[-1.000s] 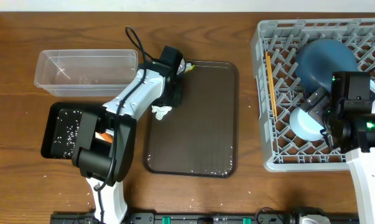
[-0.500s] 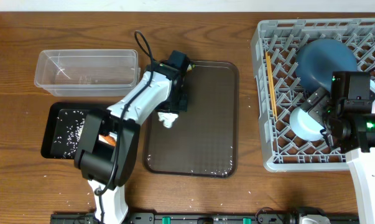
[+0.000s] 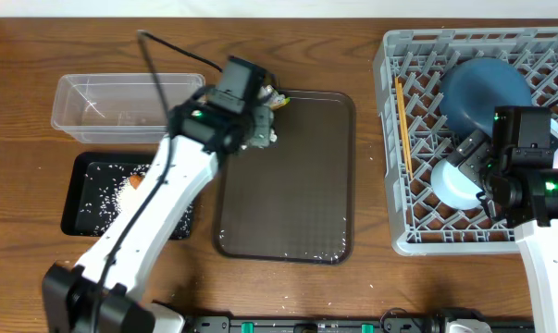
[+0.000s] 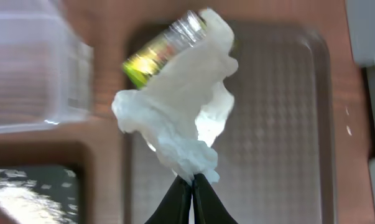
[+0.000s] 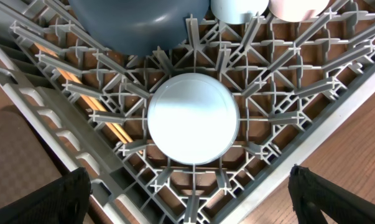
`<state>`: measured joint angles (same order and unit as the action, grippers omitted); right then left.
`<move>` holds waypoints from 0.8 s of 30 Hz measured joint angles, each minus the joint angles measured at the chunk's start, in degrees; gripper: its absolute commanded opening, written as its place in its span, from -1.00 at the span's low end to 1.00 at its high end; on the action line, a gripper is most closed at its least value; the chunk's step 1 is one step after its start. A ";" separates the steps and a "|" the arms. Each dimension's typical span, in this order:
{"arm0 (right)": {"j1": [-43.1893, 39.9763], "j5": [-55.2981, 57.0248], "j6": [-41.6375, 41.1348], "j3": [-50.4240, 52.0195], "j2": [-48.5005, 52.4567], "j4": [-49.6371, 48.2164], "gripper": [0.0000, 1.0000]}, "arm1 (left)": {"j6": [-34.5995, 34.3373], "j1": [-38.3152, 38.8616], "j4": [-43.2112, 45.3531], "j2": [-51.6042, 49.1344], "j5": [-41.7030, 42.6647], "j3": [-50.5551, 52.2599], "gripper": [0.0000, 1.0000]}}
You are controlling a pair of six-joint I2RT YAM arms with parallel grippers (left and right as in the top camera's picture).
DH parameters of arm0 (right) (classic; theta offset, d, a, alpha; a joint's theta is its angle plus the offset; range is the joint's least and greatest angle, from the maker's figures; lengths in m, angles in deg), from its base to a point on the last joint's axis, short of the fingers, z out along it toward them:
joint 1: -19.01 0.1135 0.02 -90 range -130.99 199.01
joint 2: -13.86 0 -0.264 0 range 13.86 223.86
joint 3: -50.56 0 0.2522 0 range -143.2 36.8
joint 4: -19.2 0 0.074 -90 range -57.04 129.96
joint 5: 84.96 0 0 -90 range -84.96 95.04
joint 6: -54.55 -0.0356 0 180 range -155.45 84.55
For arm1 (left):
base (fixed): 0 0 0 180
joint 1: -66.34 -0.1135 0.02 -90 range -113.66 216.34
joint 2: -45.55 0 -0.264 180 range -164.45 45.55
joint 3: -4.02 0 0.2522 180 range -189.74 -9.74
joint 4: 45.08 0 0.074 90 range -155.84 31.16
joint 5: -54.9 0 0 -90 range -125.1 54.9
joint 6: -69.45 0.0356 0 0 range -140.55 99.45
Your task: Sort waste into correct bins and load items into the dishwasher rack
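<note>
My left gripper (image 4: pixel 192 186) is shut on the crumpled white tissue (image 4: pixel 187 106) and holds it above the back left corner of the brown tray; in the overhead view it (image 3: pixel 258 132) hangs there with the tissue (image 3: pixel 271 137). The yellow-green wrapper (image 4: pixel 162 46) lies at that corner (image 3: pixel 278 100). The clear tub (image 3: pixel 130 106) stands to the left. The black tray (image 3: pixel 98 208) holds rice grains and the carrot (image 3: pixel 135 180). My right gripper (image 5: pixel 193 205) is open above the upturned light blue bowl (image 5: pixel 193 118) in the grey rack (image 3: pixel 394 194).
The brown serving tray (image 3: pixel 297 185) lies mid-table with rice grains at its front edge. The rack also holds the dark blue plate (image 3: pixel 487 92), chopsticks (image 3: pixel 403 120), a light blue cup (image 5: pixel 237 7) and a white cup (image 5: pixel 296 7).
My left gripper has lifted the tissue off the brown tray and carried it back and up, toward the tray's back left corner. The right arm has not moved.
</note>
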<state>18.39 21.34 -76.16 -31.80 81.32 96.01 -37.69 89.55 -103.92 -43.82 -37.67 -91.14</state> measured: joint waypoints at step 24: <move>0.00 0.00 -0.02 -0.02 0.00 0.00 0.98 | -1.05 -25.05 12.63 -6.23 -8.61 0.00 -0.15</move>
<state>18.39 21.34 -76.18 -31.82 81.32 96.01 -38.74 64.50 -91.29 -50.05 -46.28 -91.14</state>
